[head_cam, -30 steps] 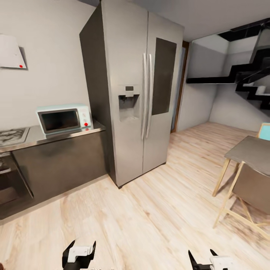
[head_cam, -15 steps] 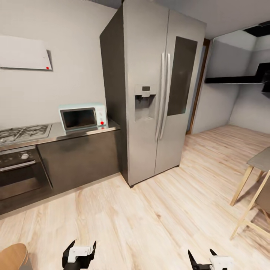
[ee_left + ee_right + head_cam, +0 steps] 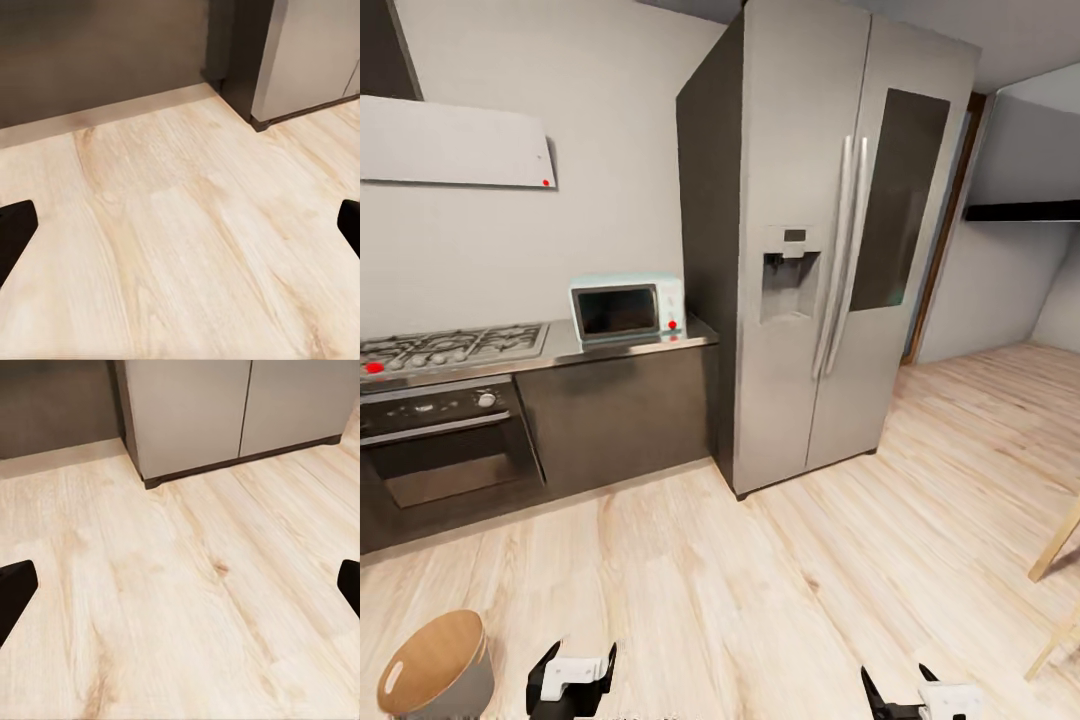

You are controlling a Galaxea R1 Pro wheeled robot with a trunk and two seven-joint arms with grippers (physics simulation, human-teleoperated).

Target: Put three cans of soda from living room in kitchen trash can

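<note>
I am in the kitchen, and the cans of soda are out of view. The tash can, a small round grey bucket with a brown inside, stands on the plank floor at the lower left, just left of my left gripper. My right gripper hangs low at the lower right. Both grippers are open above bare floor. In the left wrist view the left gripper has its dark fingertips far apart with nothing between them. The right wrist view shows the same for the right gripper.
A tall steel fridge stands ahead, right of a dark counter with a pale microwave, a gas hob and an oven. A wooden table leg shows at the right edge. Light plank floor spreads between.
The camera has swung left, so the fridge and counter have shifted right in the picture. The tash can has come into view at lower left, and the table has mostly left. Both grippers are unchanged.
</note>
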